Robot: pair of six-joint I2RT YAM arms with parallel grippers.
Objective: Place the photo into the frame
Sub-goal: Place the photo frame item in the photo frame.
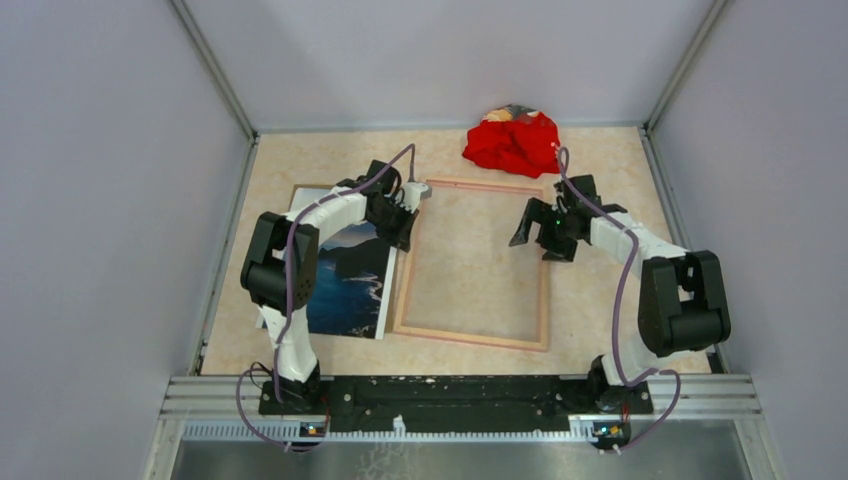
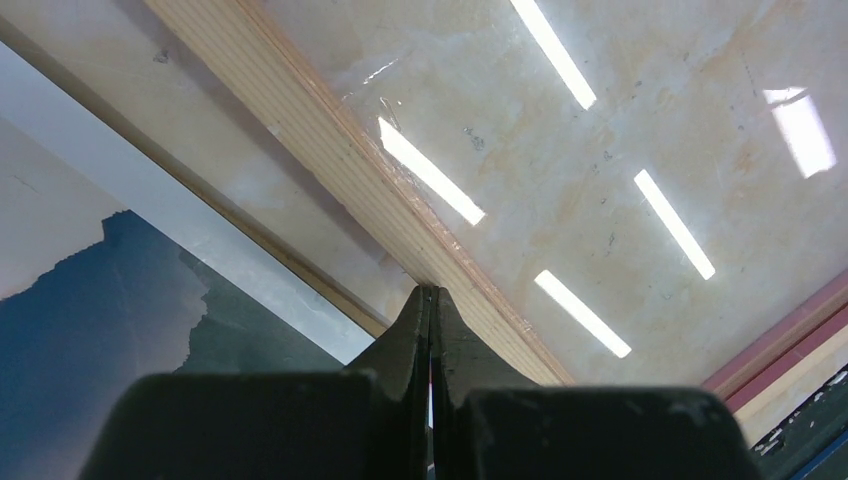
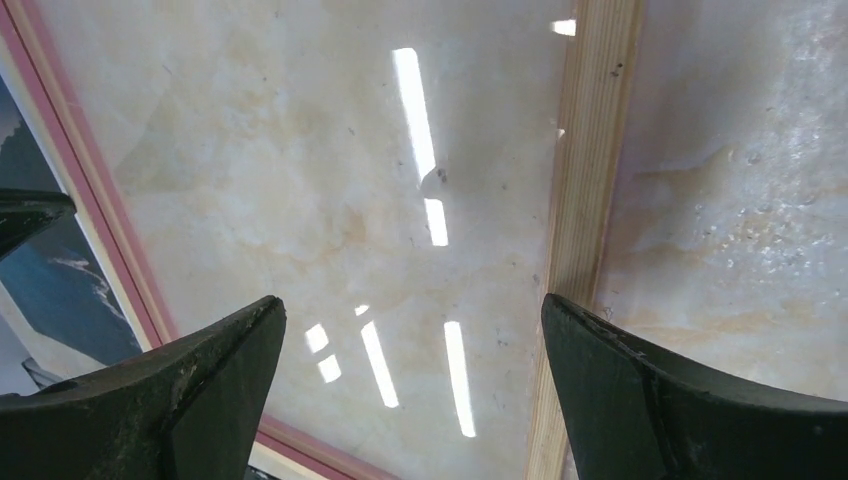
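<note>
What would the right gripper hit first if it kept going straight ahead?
The open right gripper would probably meet the glossy surface inside the frame; one finger lines up near its wooden rail and might touch that first.

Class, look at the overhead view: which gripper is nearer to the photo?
Left. The left gripper, shut, is at the rail of the frame beside the photo; the right gripper hangs open over the frame's opposite side, farther from it.
</note>
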